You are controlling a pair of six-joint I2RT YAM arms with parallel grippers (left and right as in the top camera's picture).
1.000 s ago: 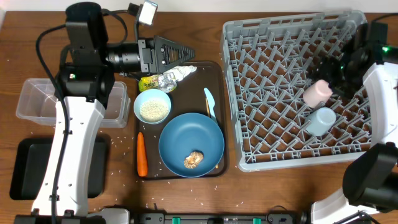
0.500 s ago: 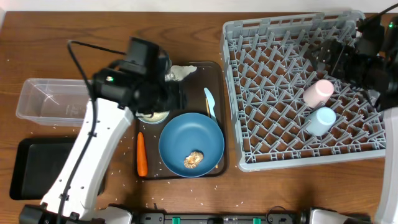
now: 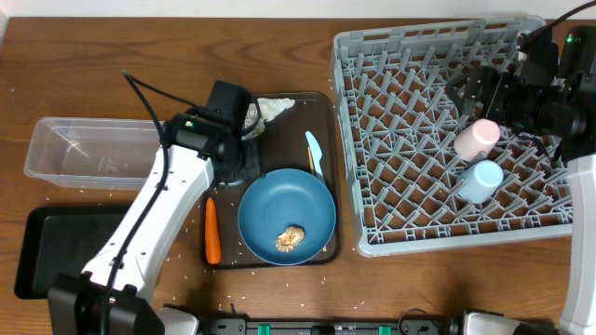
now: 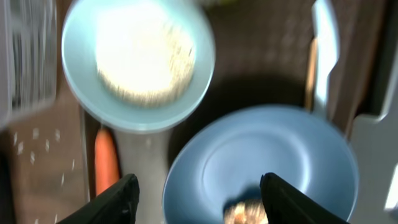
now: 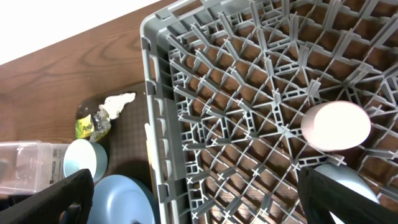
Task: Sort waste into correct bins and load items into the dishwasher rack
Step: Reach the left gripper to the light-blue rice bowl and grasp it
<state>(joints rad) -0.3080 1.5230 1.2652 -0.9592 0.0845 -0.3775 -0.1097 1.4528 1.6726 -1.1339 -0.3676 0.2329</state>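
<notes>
Pale blue round bowl (image 4: pixel 181 104) of loose white rice (image 4: pixel 142 56) sits on the dark brown tray (image 3: pixel 324 107); your left hand (image 4: pixel 198 184) hangs spread, empty, above it; likely next: grip its rim squarely.

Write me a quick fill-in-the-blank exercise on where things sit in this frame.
1. The small brown food lump lies on the large round ____ plate.
2. Inside the big grey plastic dishwasher rack lie ____ cups: a pink cup and a blue cup.
3. In the overhead view, the orange carrot lies to the plate's ____.
Missing words: blue; two; left.
</notes>
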